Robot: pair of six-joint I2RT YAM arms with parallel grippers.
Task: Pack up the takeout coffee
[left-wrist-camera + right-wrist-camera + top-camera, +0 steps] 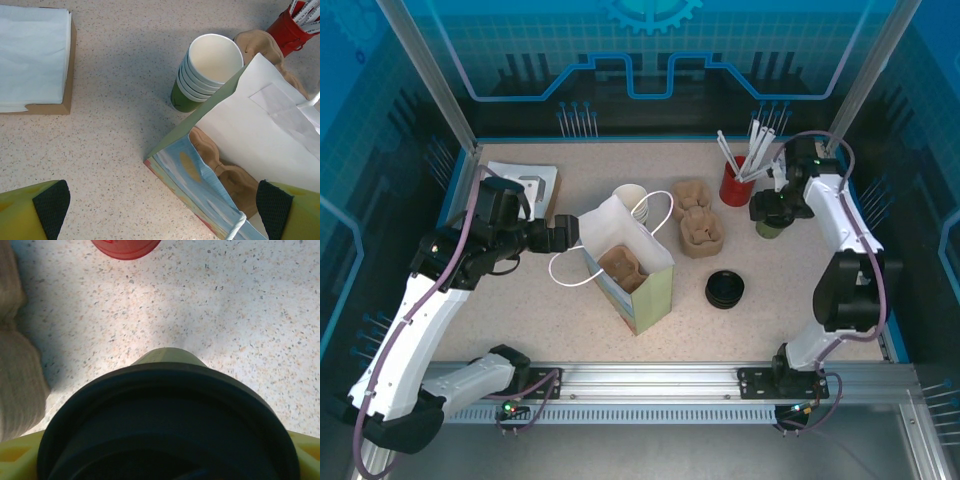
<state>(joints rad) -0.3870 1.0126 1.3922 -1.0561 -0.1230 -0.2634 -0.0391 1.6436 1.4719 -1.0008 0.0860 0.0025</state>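
Lids (pixel 725 288), black and stacked, lie on the table (pixel 520 320) at the near right. Left of them stands a paper bag (pixel 645 295) with white handles, its mouth open upward. Inside it sits a brown pulp carrier (pixel 620 268).

The left gripper (pixel 563 233) is at the left side of the bag. In the left wrist view its fingers (pixel 50 207) are spread wide, and a corner of the bag lies between them without touching either one.

Just beyond the bag is a stack of green cups (pixel 630 197), white inside. A second pulp carrier (pixel 698 228) lies to the right of it.

Further right, the right gripper (pixel 775 212) is closed around the takeout coffee cup (pixel 770 228). The black lid (pixel 165 415) sits on the cup, and the yellow fingers (pixel 20 455) press at both sides. It is not possible to tell whether the cup stands on the table or is lifted.

A red cup (pixel 733 185) with white straws (pixel 745 150) stands just behind this gripper. At the far left lies a pile of white napkins (pixel 525 185).
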